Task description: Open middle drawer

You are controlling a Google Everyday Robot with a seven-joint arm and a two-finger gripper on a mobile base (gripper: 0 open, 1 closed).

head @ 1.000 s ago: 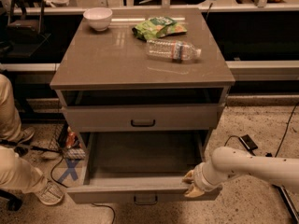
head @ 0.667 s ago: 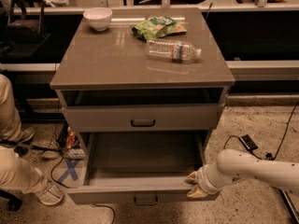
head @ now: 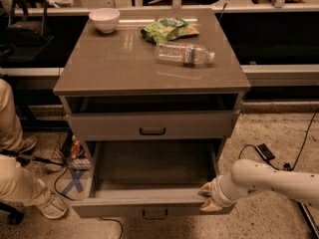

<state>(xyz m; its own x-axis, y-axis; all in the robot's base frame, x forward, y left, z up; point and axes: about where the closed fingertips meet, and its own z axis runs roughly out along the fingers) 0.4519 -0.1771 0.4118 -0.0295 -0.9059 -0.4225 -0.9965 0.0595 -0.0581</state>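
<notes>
The middle drawer (head: 149,207) is pulled far out of the grey-taupe cabinet, and its empty inside shows. Its black bar handle (head: 154,214) sits at the centre of the front. My gripper (head: 207,198) is at the right end of that drawer's front, against its top edge. My white arm (head: 269,179) reaches in from the lower right. The drawer above (head: 149,126), with its own black handle, is slightly out, with a dark gap over it. The lowest drawer is hidden under the open one.
On the cabinet top (head: 109,63) lie a white bowl (head: 104,19), a green snack bag (head: 169,29) and a clear plastic bottle (head: 184,53). A person's legs and shoe (head: 20,183) are at the left. Cables (head: 259,151) lie on the floor.
My gripper has shifted very slightly to the right along the drawer front. The middle drawer stands about as far out as before.
</notes>
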